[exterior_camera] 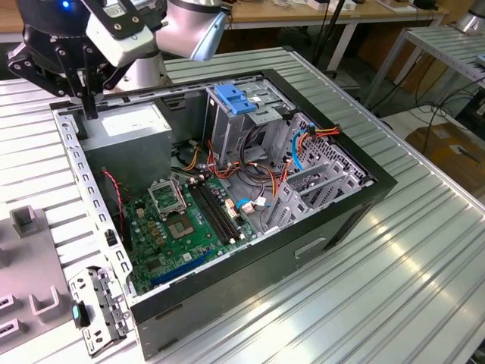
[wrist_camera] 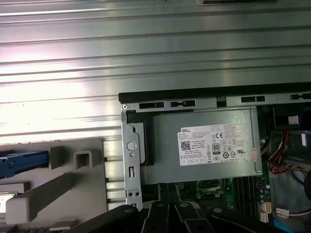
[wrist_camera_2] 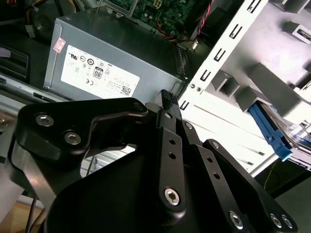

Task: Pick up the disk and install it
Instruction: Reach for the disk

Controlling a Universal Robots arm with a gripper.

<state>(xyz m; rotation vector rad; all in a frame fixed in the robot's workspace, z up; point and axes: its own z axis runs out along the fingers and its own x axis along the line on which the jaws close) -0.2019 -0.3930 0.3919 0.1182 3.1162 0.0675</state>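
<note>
Ribbed silver aluminium table (exterior_camera: pixel 424 250) carries the lot. Sitting straight on it: an open black tower computer case (exterior_camera: pixel 250 269) laid on its side. In the exterior view there's also a grey moulded plastic fixture (exterior_camera: pixel 45 265) just beside the case, at its 8 o'clock.

Power supply (exterior_camera: pixel 125 129) sits in the case (exterior_camera: pixel 227 296); disk (wrist_camera_2: pixel 270 133), apparently, in fixture (wrist_camera_2: pixel 272 90) alongside.

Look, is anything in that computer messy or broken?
Nothing looks broken. The computer case lies on its side with its cover off, and the orange, red and blue cables beside the drive cage sit in a loose tangle.
</note>
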